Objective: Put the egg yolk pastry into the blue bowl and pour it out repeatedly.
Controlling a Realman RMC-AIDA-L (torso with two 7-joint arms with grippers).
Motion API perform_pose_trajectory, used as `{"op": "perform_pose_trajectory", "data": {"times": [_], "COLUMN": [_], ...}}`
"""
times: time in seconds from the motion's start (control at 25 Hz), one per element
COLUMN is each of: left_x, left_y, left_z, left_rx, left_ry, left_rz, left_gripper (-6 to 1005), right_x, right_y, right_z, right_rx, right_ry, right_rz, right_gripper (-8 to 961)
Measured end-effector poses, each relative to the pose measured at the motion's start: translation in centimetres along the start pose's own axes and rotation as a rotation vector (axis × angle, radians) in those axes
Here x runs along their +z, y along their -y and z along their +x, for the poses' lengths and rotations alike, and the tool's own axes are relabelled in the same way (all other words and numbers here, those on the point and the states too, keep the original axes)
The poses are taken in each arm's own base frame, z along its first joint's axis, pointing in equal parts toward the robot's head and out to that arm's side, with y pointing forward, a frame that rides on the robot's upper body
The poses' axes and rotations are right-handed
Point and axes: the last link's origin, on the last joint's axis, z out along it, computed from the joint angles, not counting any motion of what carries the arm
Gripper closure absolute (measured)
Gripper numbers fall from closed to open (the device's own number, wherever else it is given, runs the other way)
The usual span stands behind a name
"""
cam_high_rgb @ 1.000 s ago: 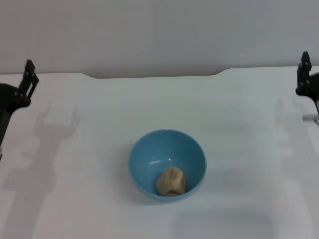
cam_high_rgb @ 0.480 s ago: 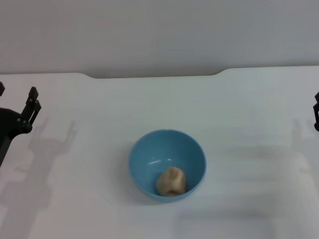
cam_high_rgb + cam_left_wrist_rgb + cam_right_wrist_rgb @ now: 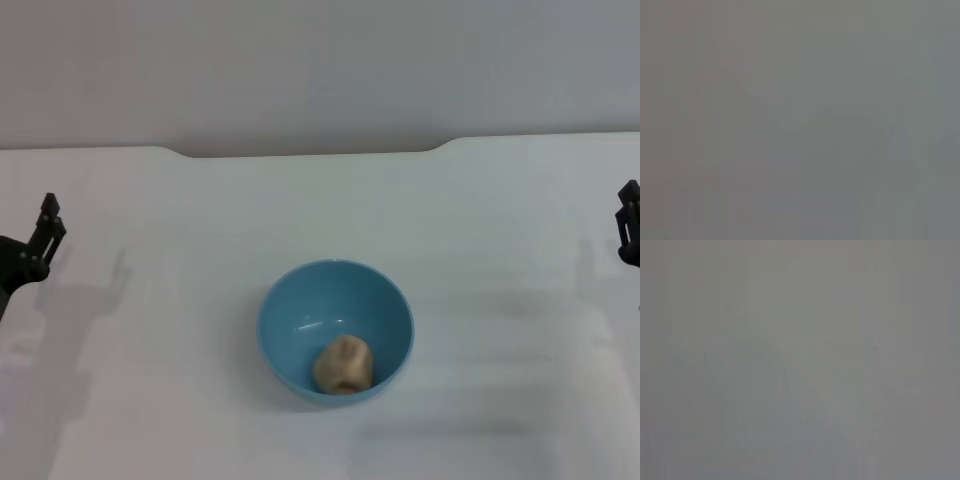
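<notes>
Pastry at rest in the bowl, both arms wide of it

Pastry point(image 3: 343, 364), a pale tan, lumpy, matte ball, lies inside the blue bowl point(image 3: 300, 305), low against the wall on the side nearest the tabletop's point(image 3: 480, 220) front edge and a little toward its right edge. It is roundish, so it offers no clear long axis; any grip direction would serve about equally. The bowl is deep, glossy and sky-blue, upright, standing alone near the middle of the tabletop, somewhat closer to the front edge than to the back one. The pastry takes up only a small part of the bowl's floor.

From the bowl outward, the left pincer point(image 3: 45, 232) stands by the left edge and the right pincer point(image 3: 627, 215) by the right edge, both well apart from the bowl and raised over the white surface, each holding nothing. The left one shows only one slim finger in view, and it is wide open; of the right one only a dark sliver shows, and I cannot tell how its fingers stand. Both wrist views show only a blank grey field.

With the pastry already in the bowl, the pouring step looks to come next. The bowl lies about midway between the arms, inward from each, so neither is plainly nearer.
</notes>
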Motion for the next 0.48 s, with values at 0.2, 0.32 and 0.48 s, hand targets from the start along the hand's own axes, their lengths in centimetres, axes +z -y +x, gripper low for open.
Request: {"op": "perform_pose_trajectory", "data": {"times": [0.2,0.32,0.48], "left_x": [-0.18,-0.22,-0.27], "left_y": [0.09,0.14,0.17], "left_z": [0.0,-0.01,0.05], "left_rx": [-0.012,-0.012,-0.01], "left_ry": [-0.003,-0.003,-0.008], "left_rz": [0.008,0.009,0.011], "left_gripper": [278,279,279], "right_x": [0.07,0.15,0.3], "right_y": [-0.14,-0.35,-0.7], "right_z": [0.21,0.23,0.33], "right_rx": [-0.004,-0.007,-0.017], "right_ry": [-0.015,-0.018,-0.025], "right_rz": [-0.008,-0.02,-0.039], "right_gripper": [652,652,652]}}
